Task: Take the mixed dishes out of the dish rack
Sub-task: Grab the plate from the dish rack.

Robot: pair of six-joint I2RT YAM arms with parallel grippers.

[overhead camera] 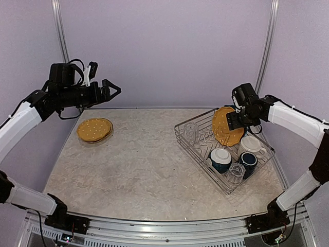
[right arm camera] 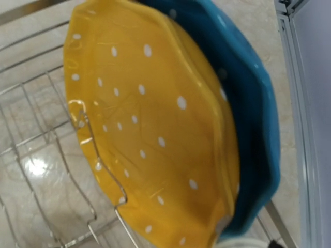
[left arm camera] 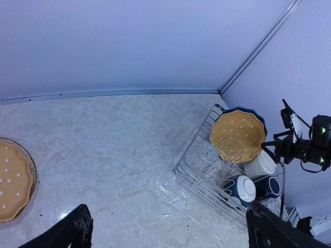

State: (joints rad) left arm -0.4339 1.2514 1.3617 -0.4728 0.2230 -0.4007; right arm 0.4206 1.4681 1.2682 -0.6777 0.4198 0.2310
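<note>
My left gripper [overhead camera: 115,92] hangs open above the table [overhead camera: 144,164], near two flat stacked plates [overhead camera: 94,129]. My right gripper [overhead camera: 230,121] is close to the upright orange plate [right arm camera: 155,129] in the rack [overhead camera: 181,135]. Its jaws are still wide open but closing.

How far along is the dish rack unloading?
Done: two stacked plates lie on the table. In hand: the right gripper is at the racked orange plate, jaws closing; the left gripper hovers open. Left: that plate, the blue plate, two glasses, the cream mug, the navy mug and the bowl sit in the dish rack.
</note>
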